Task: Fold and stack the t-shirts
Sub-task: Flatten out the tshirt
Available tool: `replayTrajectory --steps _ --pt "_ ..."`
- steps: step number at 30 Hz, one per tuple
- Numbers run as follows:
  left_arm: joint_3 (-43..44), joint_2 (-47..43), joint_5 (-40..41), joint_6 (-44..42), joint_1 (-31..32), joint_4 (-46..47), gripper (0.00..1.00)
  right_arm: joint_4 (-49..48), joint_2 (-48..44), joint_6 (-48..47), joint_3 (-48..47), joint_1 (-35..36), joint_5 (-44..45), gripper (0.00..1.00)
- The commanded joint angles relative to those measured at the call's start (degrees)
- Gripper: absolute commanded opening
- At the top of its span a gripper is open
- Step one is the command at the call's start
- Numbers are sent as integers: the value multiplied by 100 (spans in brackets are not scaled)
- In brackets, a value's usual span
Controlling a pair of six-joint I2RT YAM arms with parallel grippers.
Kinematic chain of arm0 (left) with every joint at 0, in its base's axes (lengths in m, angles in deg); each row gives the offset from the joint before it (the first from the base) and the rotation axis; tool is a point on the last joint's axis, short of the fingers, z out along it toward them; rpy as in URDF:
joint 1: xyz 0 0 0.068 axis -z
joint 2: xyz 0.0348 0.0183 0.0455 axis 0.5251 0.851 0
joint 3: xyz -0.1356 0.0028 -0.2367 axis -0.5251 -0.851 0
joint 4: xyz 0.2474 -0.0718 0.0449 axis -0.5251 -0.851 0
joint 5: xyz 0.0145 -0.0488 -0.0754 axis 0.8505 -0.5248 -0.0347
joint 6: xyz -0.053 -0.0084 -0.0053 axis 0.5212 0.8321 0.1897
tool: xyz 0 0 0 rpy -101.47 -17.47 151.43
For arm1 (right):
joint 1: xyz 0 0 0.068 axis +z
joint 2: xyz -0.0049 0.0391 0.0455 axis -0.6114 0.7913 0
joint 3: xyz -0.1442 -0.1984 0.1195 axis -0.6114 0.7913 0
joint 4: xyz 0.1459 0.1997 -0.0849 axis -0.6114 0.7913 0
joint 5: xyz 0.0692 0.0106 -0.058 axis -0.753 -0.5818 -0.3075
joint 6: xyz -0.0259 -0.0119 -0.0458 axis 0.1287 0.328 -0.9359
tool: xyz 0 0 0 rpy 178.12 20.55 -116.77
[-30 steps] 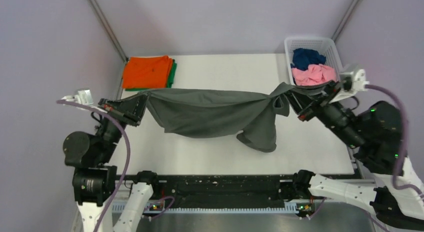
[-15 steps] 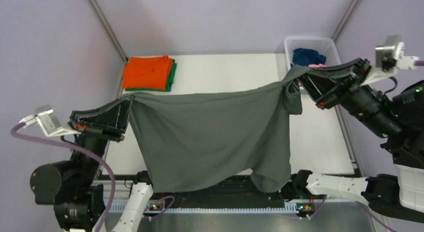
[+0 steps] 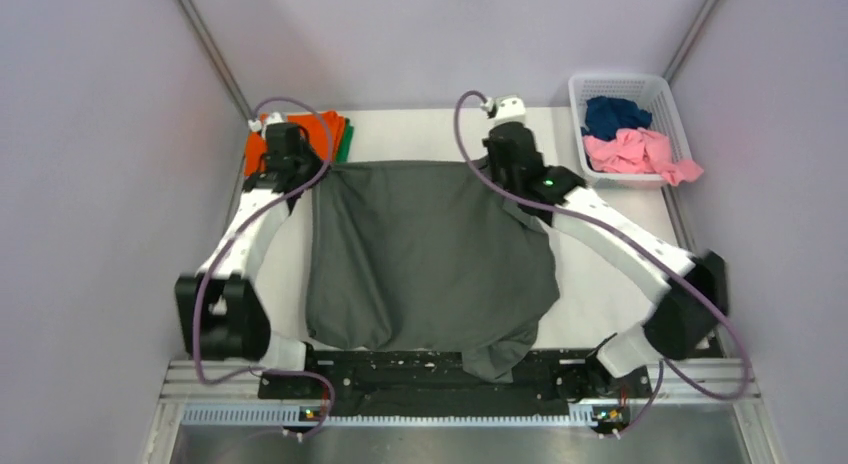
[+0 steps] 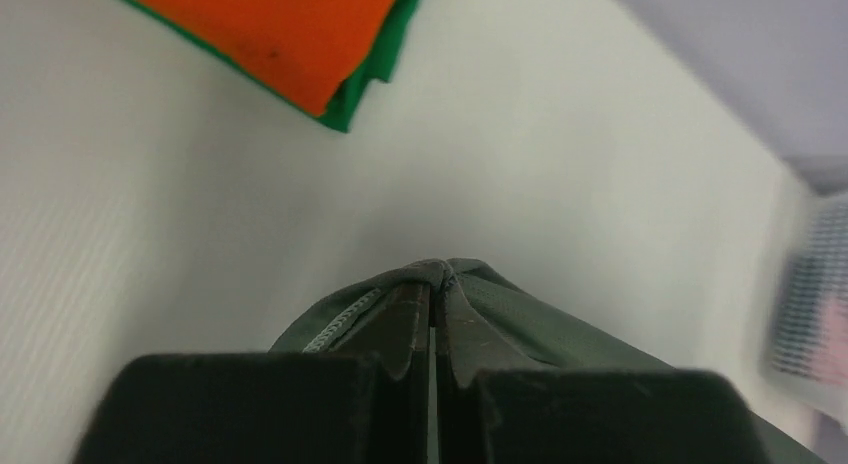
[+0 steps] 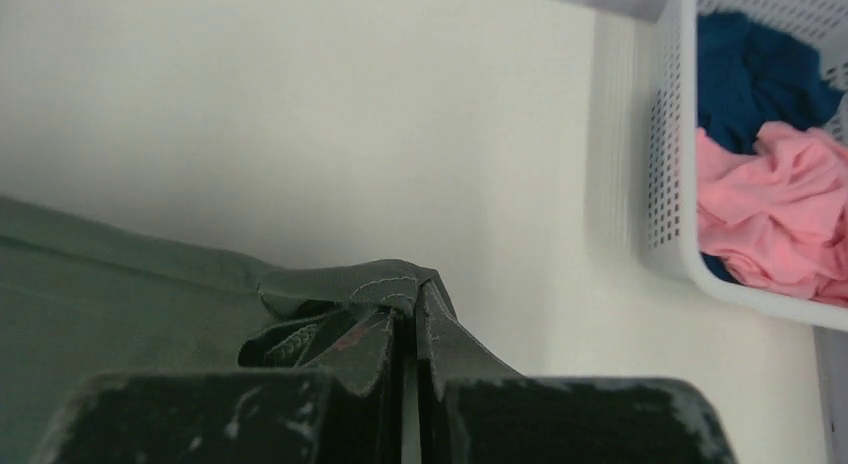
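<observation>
The dark grey soft cloth t-shirt (image 3: 430, 254) is held up by its far corners over the white table (image 3: 420, 134), with its far edge towards the back of the table and its near edge bunched and drooping over the black rail (image 3: 400, 369) at the front. The left gripper (image 4: 432, 302) has its fingers pressed together on a stitched fold at the shirt's far left corner. The right gripper (image 5: 410, 309) pinches a gathered hem at the far right corner in the same way. The cloth looks light, limp and quick to wrinkle; it will probably sag wherever unsupported and drag rather than slide flat, so hems and corners seem the best holds. The folded orange t-shirt (image 4: 270, 24) sits on a green t-shirt (image 4: 385, 54) at the far left. The navy blue t-shirt (image 5: 760, 74) and pink t-shirt (image 5: 770, 214) lie crumpled in the white plastic lattice basket (image 5: 665, 184).
</observation>
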Motion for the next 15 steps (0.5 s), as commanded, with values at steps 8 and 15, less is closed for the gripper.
replayTrajectory --steps 8,15 --pt "2801 4100 411 -436 18 -258 43 -2515 4270 -1066 -1797 -1142 593 84" --pt "2453 3337 328 -457 258 -158 99 -2298 3578 -1049 -1505 -1220 215 99"
